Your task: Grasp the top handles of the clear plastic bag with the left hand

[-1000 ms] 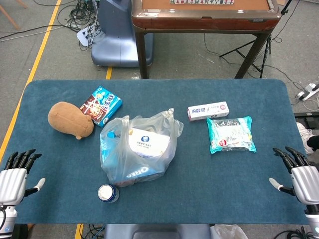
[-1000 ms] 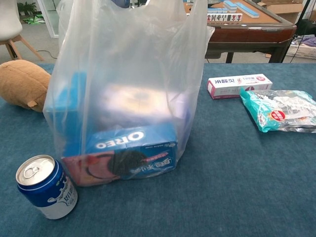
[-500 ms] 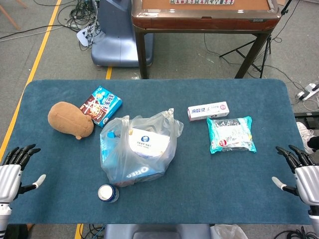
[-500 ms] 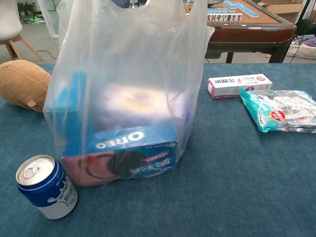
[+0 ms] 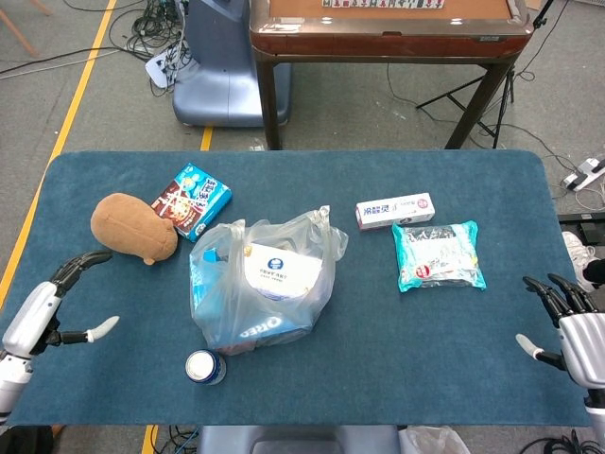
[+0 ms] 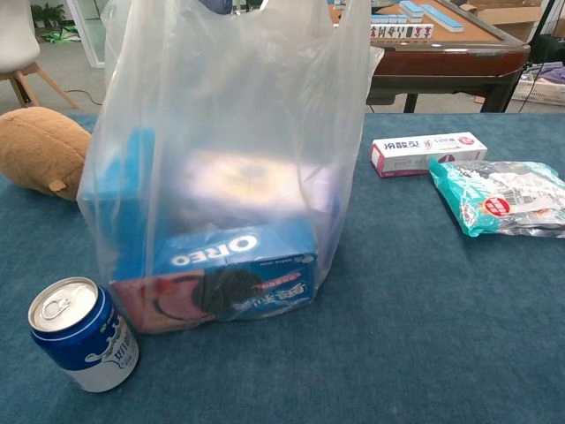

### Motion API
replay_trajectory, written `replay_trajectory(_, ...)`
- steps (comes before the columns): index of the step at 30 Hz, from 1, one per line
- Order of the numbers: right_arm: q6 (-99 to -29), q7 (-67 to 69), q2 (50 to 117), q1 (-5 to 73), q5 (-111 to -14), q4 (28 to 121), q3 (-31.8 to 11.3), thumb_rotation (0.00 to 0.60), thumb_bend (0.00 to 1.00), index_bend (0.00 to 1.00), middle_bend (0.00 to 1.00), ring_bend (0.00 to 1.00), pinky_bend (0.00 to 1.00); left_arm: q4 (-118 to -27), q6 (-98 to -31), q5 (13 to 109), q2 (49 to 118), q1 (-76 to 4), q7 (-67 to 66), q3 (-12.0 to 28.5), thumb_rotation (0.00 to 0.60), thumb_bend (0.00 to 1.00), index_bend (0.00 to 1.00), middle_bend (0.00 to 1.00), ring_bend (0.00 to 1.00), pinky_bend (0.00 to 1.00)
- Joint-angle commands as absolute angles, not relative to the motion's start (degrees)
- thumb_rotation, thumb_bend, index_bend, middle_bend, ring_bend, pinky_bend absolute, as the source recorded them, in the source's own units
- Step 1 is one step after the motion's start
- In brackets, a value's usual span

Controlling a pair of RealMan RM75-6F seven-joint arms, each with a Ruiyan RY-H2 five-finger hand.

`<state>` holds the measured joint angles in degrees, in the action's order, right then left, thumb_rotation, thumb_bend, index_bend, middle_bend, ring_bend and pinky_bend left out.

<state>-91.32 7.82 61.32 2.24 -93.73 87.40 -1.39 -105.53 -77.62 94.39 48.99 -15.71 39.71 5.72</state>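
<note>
While both hands (image 5: 59, 307) (image 5: 565, 326) spread empty overhead | chest shows bag (image 6: 229, 168)

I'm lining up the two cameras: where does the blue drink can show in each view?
Head view: the can stands near the table's front edge, just below the plastic bag, left of centre.
Chest view: the can is at bottom left, beside the plastic bag.
Shared landmark: the Oreo box inside the bag.

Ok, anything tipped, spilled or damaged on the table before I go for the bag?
Nothing stands out. The bag stands upright with its handles up, the can is upright beside it, and nothing has spilled.
</note>
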Motion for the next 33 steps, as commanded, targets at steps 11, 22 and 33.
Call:
replay_trajectory(11, -90.12, 7.68, 61.79, 2.64, -92.88, 87.19, -1.55, 0.6, 0.16, 0.17, 0.29, 0.11, 0.21, -109.18, -65.5, 101.06, 45.06, -31.09, 62.28, 7.84, 0.523, 0.2, 0.15, 0.14, 0.13, 0.07)
replay_trajectory(22, -89.67, 8.74, 62.3, 2.55, -92.09, 85.91, -1.57, 0.6, 0.16, 0.17, 0.29, 0.11, 0.21, -109.53, -57.09, 98.96, 47.75, -40.84, 69.93, 8.75, 0.471, 0.2, 0.14, 0.14, 0.13, 0.07)
replay_trajectory(33, -89.83, 10.03, 62.38, 2.27, -91.67, 84.73, -1.62, 0.6, 0.16, 0.17, 0.29, 0.11, 0.21, -108.19, -53.95, 99.25, 48.11, -47.66, 84.0, 8.57, 0.407, 0.2, 0.14, 0.14, 0.13, 0.07)
